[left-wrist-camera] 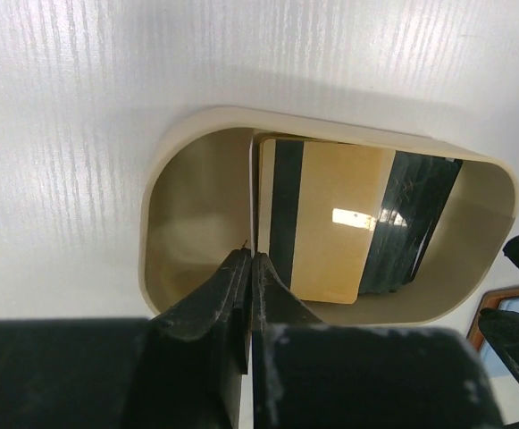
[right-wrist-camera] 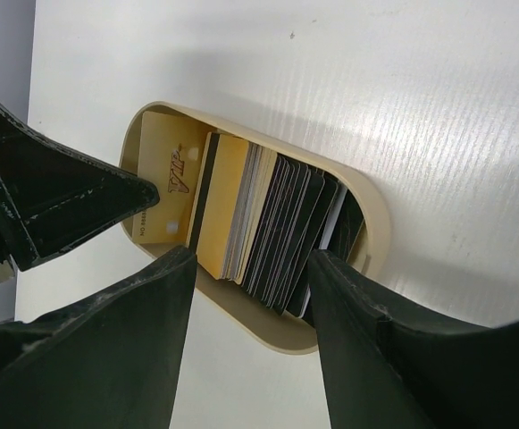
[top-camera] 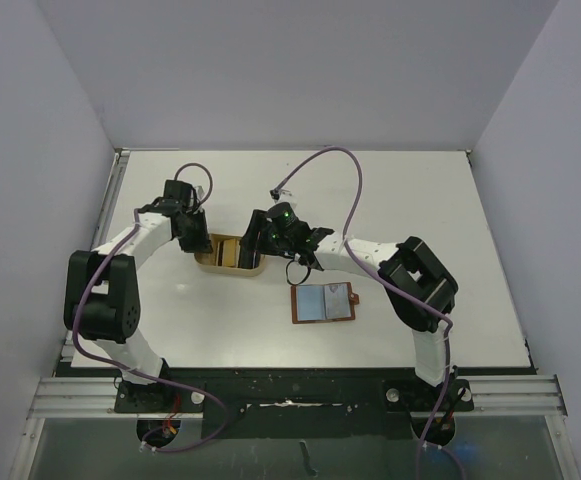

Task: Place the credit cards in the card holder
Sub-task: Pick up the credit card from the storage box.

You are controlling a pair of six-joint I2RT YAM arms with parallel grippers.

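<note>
Many credit cards [right-wrist-camera: 268,214] stand in the tan tray [right-wrist-camera: 371,210], right fingers [right-wrist-camera: 134,340] wide above them, left fingers [left-wrist-camera: 214,304] pressed shut (card holder [top-camera: 323,302] open nearby).

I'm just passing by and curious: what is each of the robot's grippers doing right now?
Left gripper: jaws shut; whether they pinch a card cannot be told.
Right gripper: jaws open above the credit cards in the tray.

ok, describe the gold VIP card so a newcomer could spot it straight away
On the white table, beyond the open brown card holder, sits a tan round-ended tray. At one end of it, apart from the packed stack of cards, is the gold card. It alone shows its face, with "VIP" in script.
</note>
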